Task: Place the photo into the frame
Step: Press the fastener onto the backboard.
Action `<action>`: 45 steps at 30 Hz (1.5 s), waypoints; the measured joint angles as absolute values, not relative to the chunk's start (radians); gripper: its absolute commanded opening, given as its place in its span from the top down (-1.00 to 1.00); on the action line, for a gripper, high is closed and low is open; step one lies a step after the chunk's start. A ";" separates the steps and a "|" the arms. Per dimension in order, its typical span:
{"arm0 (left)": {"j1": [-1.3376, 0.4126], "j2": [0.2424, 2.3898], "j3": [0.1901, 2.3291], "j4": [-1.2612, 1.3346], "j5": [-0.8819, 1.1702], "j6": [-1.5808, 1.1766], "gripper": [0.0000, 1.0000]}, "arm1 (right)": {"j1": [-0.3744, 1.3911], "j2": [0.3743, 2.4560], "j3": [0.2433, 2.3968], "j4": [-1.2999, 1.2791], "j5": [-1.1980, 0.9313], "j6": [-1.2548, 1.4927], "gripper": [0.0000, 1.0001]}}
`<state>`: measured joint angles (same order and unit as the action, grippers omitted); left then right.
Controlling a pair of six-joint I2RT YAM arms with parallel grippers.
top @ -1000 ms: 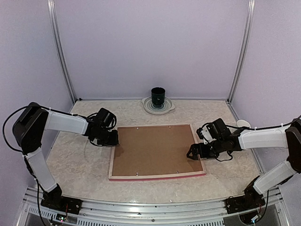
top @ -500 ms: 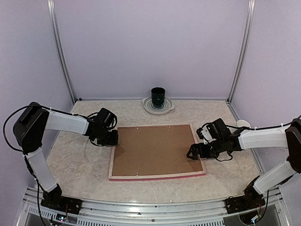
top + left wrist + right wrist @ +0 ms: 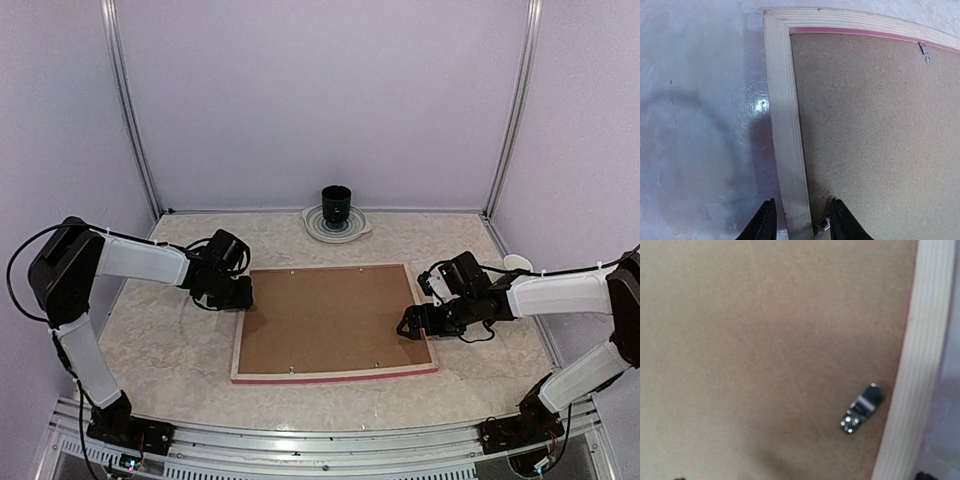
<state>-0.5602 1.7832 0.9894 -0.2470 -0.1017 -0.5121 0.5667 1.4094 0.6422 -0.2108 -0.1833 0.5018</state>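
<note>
The frame (image 3: pixel 335 374) lies face down in the middle of the table, pale wood back up and a pink strip showing along its near edge. A brown backing board (image 3: pixel 335 315) fills it, and the photo is hidden. My left gripper (image 3: pixel 243 295) is at the frame's left rim (image 3: pixel 782 125). Its jaws are open and straddle the rim, with a small metal clip (image 3: pixel 822 225) beside the inner finger. My right gripper (image 3: pixel 412 325) hovers low over the board (image 3: pixel 765 340) near the right rim (image 3: pixel 922 340). It is wide open, next to another clip (image 3: pixel 861 408).
A black cup (image 3: pixel 336 205) stands on a pale plate (image 3: pixel 312 228) at the back of the table by the wall. A small white object (image 3: pixel 515 262) lies at the right edge. Metal posts stand in the back corners.
My left gripper has shifted very slightly at the frame's left rim. The frame and the right arm have not moved.
</note>
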 measured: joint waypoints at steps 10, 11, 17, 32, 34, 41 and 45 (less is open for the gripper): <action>-0.562 1.771 0.967 -0.231 -0.061 -0.517 0.36 | 0.567 1.409 0.642 -0.210 -0.183 0.502 -0.98; -0.561 1.771 0.967 -0.230 -0.062 -0.519 0.37 | 0.567 1.409 0.642 -0.210 -0.184 0.502 -0.98; -0.560 1.768 0.965 -0.232 -0.064 -0.519 0.38 | 0.567 1.409 0.642 -0.209 -0.184 0.502 -0.98; -0.560 1.768 0.964 -0.233 -0.072 -0.523 0.45 | 0.567 1.409 0.636 -0.203 -0.184 0.502 -0.98; -0.560 1.768 0.964 -0.233 -0.073 -0.523 0.49 | 0.567 1.409 0.636 -0.203 -0.184 0.502 -0.98; -0.562 1.768 0.964 -0.233 -0.079 -0.527 0.51 | 0.567 1.409 0.636 -0.204 -0.184 0.502 -0.98; -0.562 1.768 0.964 -0.233 -0.079 -0.529 0.50 | 0.567 1.409 0.636 -0.204 -0.183 0.502 -0.99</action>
